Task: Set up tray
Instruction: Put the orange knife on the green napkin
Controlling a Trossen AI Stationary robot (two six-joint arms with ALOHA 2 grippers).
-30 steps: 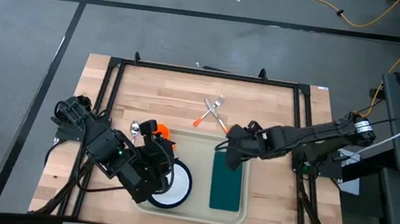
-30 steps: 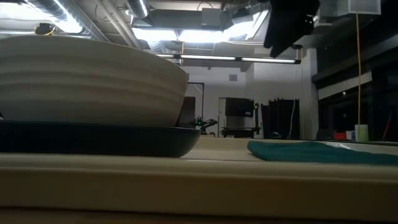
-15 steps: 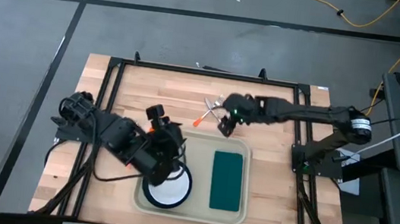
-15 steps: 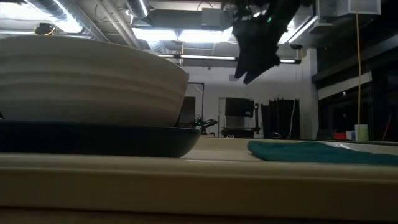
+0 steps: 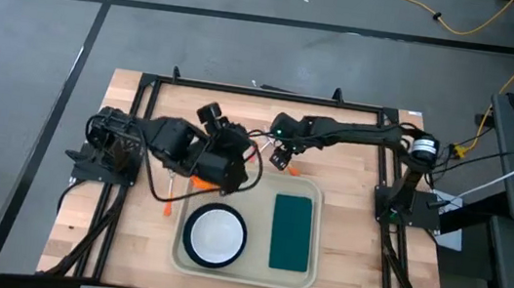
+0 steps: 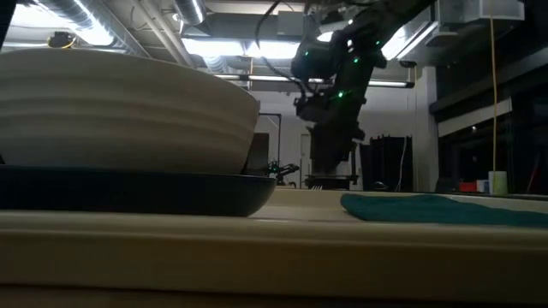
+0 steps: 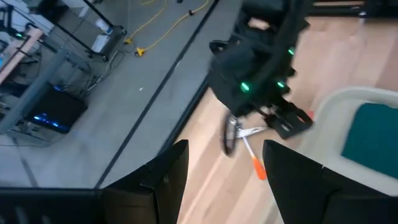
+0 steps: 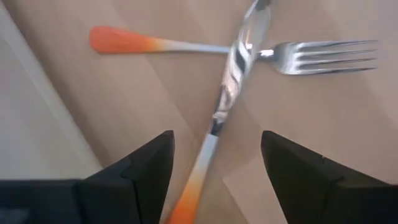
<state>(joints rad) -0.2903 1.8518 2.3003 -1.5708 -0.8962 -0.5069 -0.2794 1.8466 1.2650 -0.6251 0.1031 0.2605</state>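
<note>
Nearest table's front edge I see tray [image 5: 243,272], holding plate with bowl [image 5: 215,236] on left and green napkin [image 5: 291,232] on right. Behind tray, my left gripper [image 5: 244,155] hovers, fingers apart, empty. Farther back, my right gripper [image 8: 214,180], fingers spread, hangs over crossed fork [image 8: 286,55] and knife [image 8: 221,109] on wood.

Wooden table [image 5: 128,236] with a dark frame along its edges. Directly on the wood: cream tray [image 5: 246,276] at the near middle; fork [image 8: 311,55] and knife [image 8: 221,112] crossed just beyond the tray's far edge, both silver with orange handles; small orange piece [image 5: 167,209] to the left of the tray. More orange inside the tray's far left corner, mostly hidden, kind not clear.
</note>
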